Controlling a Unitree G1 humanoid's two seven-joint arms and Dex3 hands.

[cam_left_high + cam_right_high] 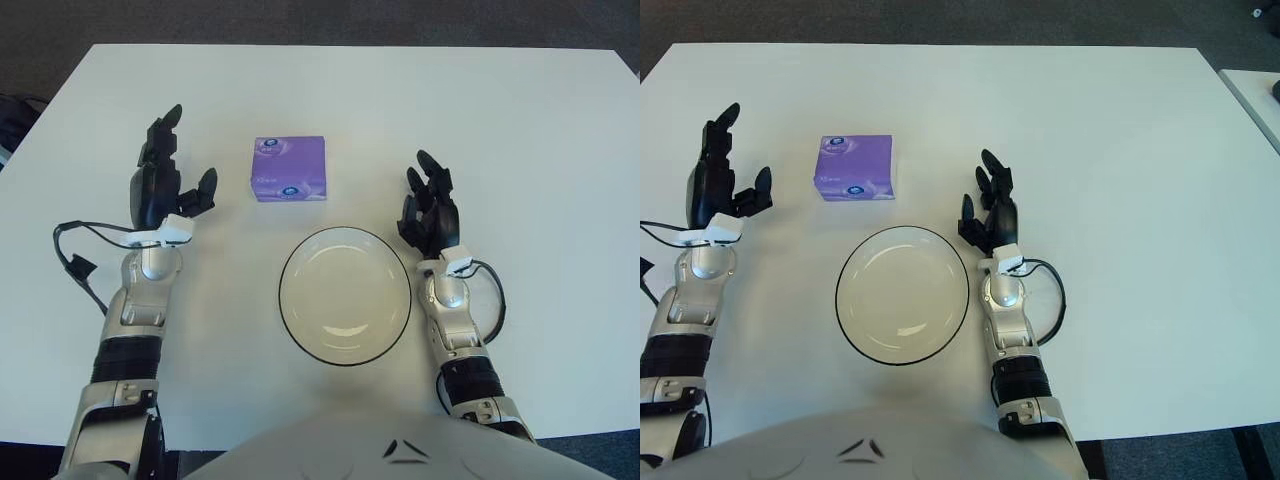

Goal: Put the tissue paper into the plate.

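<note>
Step in hand looks like the reach: nothing is grasped yet. The tissue pack (289, 169), a purple flat packet, lies on the white worktop (500, 120) just behind the plate (345, 295), slightly to the plate's left and clear of its rim. The plate holds nothing.

Left robot hand (163, 183) hangs well to the left of the tissue pack, level with it, fingers spread wide, thumb pointing toward the pack, holding nothing. There is a clear gap between thumb and pack. Right robot hand (430, 210) shows just to the right of the plate's far rim, fingers loosely open, holding nothing. It looks idle.

Next move, my read: the left robot hand has to close the sideways gap to the tissue pack, get fingers across one edge and thumb on the opposite one, pinch, lift, then carry it a short way toward the robot and right, over the plate's middle, and let go. The pack is low and flat, so the fingertips need to get right down at the worktop surface to catch it. It is soft too, so the grip may squash it.

Count: one tissue pack, one plate, two robot hands, one worktop. A black cable (75, 262) loops off the left wrist.
</note>
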